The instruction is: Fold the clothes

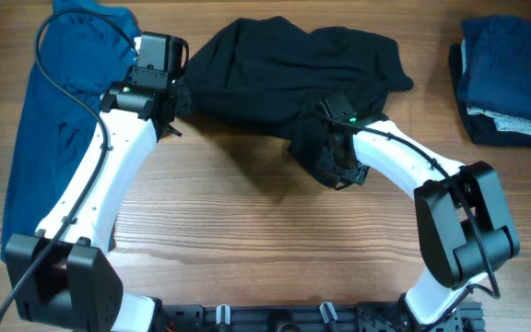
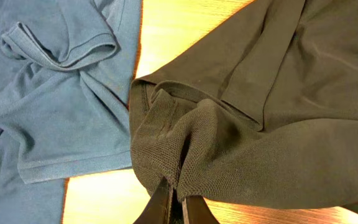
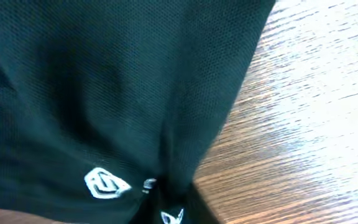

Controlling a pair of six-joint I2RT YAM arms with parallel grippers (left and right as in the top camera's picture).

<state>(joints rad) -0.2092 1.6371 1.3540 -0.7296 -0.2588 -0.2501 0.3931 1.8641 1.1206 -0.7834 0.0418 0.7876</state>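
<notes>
now left gripper (image 2: pixel 178 199) and right gripper (image 1: pixel 341 166) pinch black garment (image 1: pixel 284 65) — bunched.

1 black garment (image 1: pixel 284 65), 1 blue T-shirt (image 1: pixel 53 120) (1 stack (image 1: pixel 510 78)).

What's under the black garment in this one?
Wooden table shows along the black garment's edges. The left end effector and right end effector are each shut on a fold of it. Anything beneath its bunched middle is covered.
</notes>
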